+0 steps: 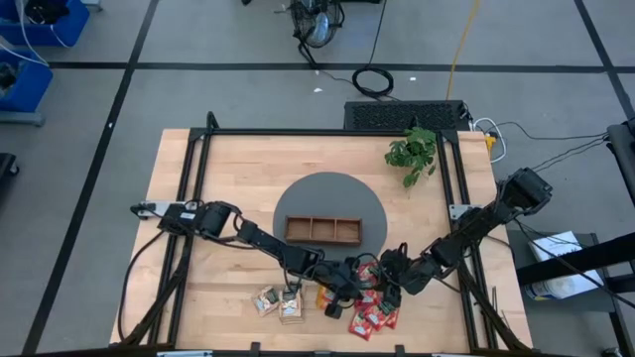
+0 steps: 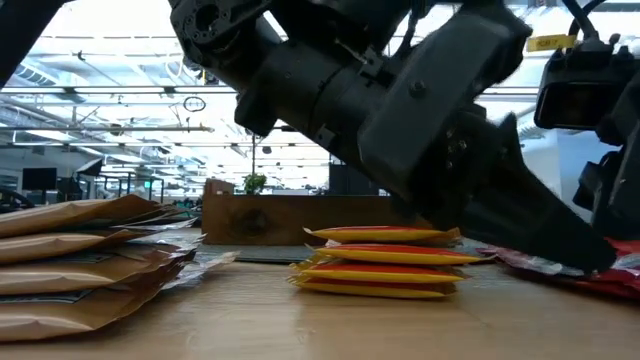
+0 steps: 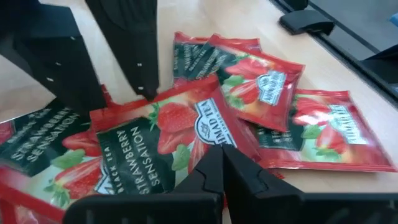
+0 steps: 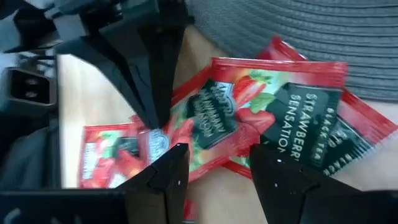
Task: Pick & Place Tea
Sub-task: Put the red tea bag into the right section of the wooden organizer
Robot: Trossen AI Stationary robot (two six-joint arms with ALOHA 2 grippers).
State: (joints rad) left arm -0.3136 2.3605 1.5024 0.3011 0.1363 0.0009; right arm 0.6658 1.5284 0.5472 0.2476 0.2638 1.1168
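Left gripper (image 3: 219, 163) fingers are pinched shut on 1 red tea sachet (image 3: 155, 140) atop the pile; right gripper (image 4: 214, 165) fingers gape empty. Lift straight up, so neighbouring sachets stay on the surface (image 1: 218, 178).

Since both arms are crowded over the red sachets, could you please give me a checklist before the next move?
1. Left gripper shut on a red sachet: ok.
2. Only one sachet pinched: cannot tell.
3. Right gripper open, holding nothing: ok.
4. Grippers clear of each other: not ok, nearly touching over the pile.
5. Wooden tray compartments free: ok.
6. Orange stack undisturbed: ok.
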